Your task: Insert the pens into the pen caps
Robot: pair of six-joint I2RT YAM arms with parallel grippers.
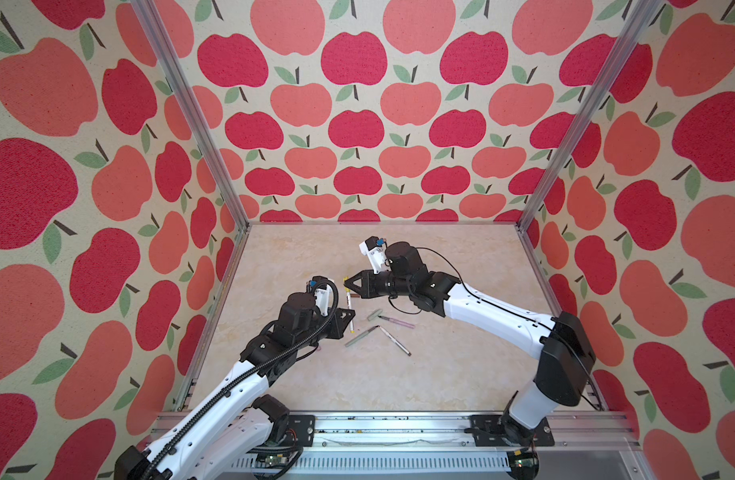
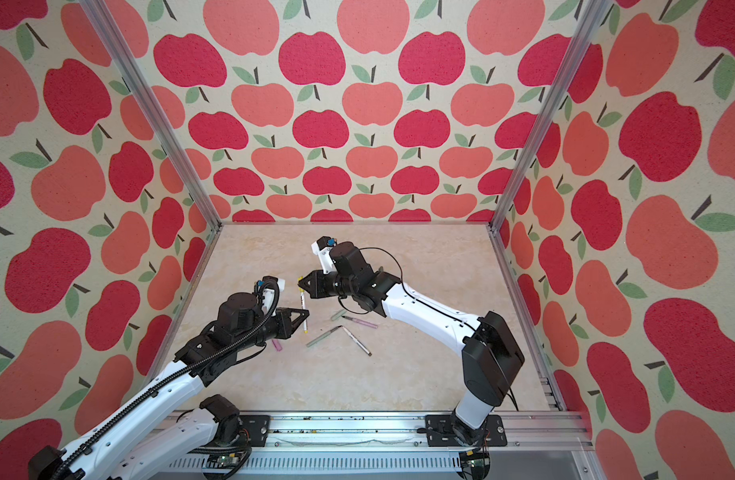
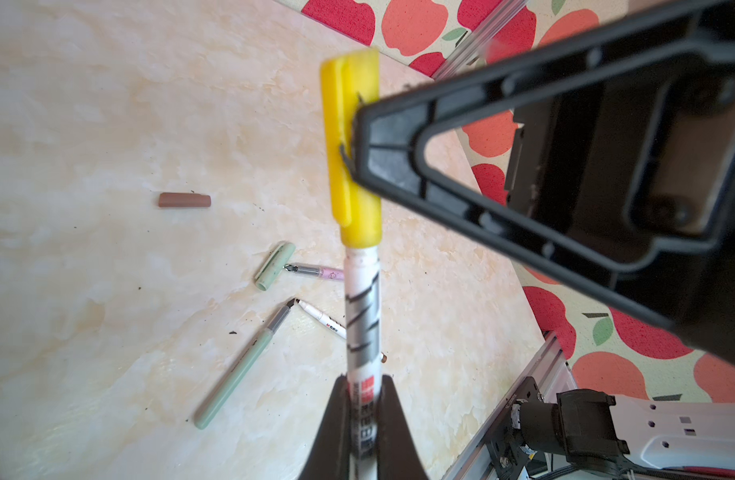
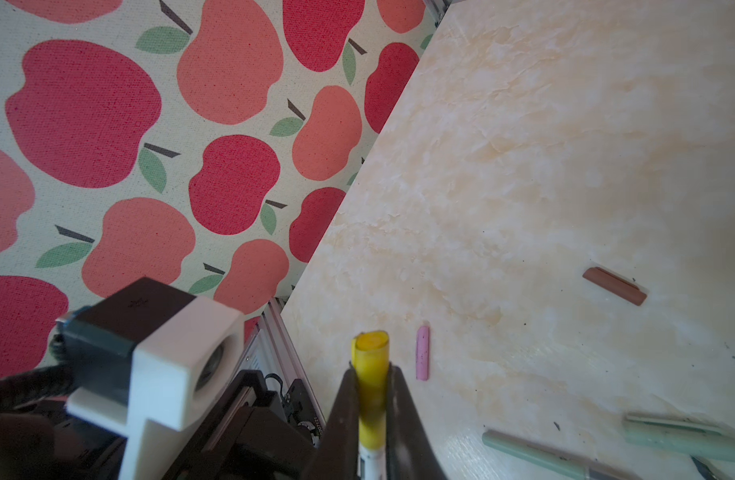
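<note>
White-grey pen (image 3: 361, 316) is held in the air above the marbled table (image 1: 399, 382), running between the two grippers. The left gripper (image 3: 363, 384) is closed tight on the lower barrel, over the printed label. The right gripper (image 4: 372, 374) is closed tight on the yellow cap (image 3: 353, 145), which already sits over the pen's tip end with the white barrel coming out of its mouth. In the left wrist view, cap and barrel look to be in one straight line. Whether the cap has gone fully home cannot be told.

The step in hand appears to be the final press. To do it well, the two grippers would push toward each other strictly along the pen's length, because any sideways lean could jam the cap or bend the joint. The smooth barrel might slide through the left jaws, so that grip should be firm. Afterwards one gripper should let go first, then the other can lay the pen down.

On the table below lie a pale green pen (image 3: 237, 370), a second white pen (image 3: 322, 320), a pink pen (image 3: 316, 272) whose tip touches a pale green cap (image 3: 274, 266), a brown cap (image 3: 184, 200) well apart, and a pink cap (image 4: 422, 353). None of these is joined yet.
</note>
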